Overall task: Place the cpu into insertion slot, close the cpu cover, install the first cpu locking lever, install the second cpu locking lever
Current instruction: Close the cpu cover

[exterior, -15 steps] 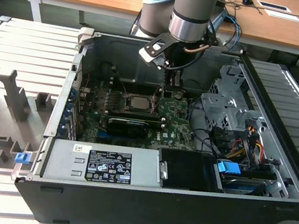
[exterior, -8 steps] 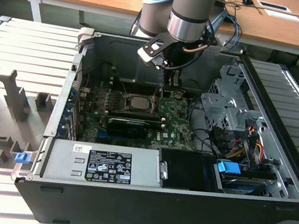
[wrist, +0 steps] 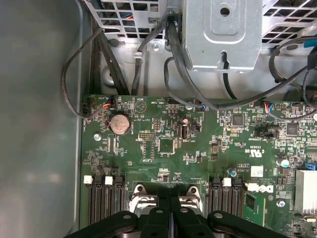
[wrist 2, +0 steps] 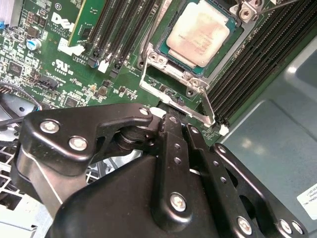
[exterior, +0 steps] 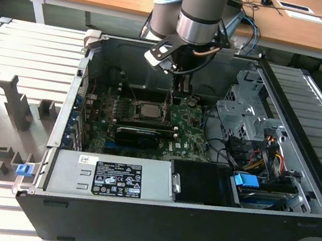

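Note:
The cpu [wrist 2: 198, 32] lies flat in the insertion slot [wrist 2: 162, 48] on the green board, its pale silvery-tan face up. In the exterior view the cpu [exterior: 148, 111] sits mid-board inside the open computer case. The silvery cpu cover [wrist 2: 153, 87] stands open beside the chip. A thin metal locking lever [wrist 2: 207, 105] sticks up at the cover's corner. My gripper [wrist 2: 171, 121] is shut, its black fingertips together at the cover's edge, with nothing seen between them. In the exterior view my gripper [exterior: 181, 92] hangs just behind the socket. In the first wrist view my gripper [wrist: 171, 203] sits between two metal cover tabs.
A long black expansion card [exterior: 137, 135] lies in front of the socket. Black memory slots [wrist 2: 119, 29] flank it. A grey drive cage [exterior: 243, 109] and loose cables [wrist: 173, 64] stand to the exterior view's right. The power supply [exterior: 108, 176] fills the case front.

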